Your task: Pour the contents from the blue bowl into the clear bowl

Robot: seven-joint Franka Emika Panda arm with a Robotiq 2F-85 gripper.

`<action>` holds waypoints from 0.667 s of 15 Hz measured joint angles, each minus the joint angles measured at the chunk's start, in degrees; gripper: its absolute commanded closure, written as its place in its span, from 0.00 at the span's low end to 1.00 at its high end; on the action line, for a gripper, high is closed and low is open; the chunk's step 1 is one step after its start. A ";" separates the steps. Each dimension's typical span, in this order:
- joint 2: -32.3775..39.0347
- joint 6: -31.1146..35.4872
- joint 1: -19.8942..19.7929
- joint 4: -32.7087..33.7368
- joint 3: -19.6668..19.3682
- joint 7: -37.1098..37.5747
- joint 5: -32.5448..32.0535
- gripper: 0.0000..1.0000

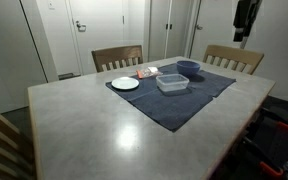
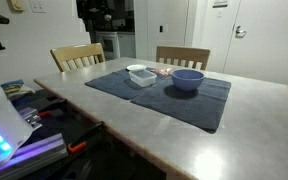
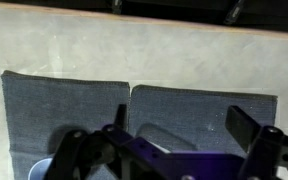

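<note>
Blue bowl (image 1: 188,68) on grey mat (image 1: 174,105) near the worktop's far edge | clear bowl (image 1: 172,83) just beside it, toward the centre | gripper (image 3: 180,118) well above the mat, jaws spread wide, empty | blue bowl apparently below and off-centre of the jaws.

This looks like a home dining room. A large pale dining table (image 1: 104,125) fills the middle in both exterior views, with wooden slat-back chairs (image 1: 117,57) pushed in along its far side. Dark grey cloth mats (image 1: 174,100) lie on it, set with a white plate (image 1: 125,84), the blue bowl (image 1: 188,68) and the clear bowl (image 1: 172,83). White interior doors (image 1: 94,25) with handles line the pale walls, and in an exterior view an opening (image 2: 109,20) leads to a darker room beyond.
</note>
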 measured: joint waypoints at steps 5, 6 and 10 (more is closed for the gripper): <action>3.24 7.61 -2.66 0.52 -2.43 0.19 0.04 0.00; 3.25 7.58 -2.63 0.52 -2.37 0.19 0.04 0.00; 2.91 7.53 -2.56 0.52 -2.00 0.20 0.04 0.00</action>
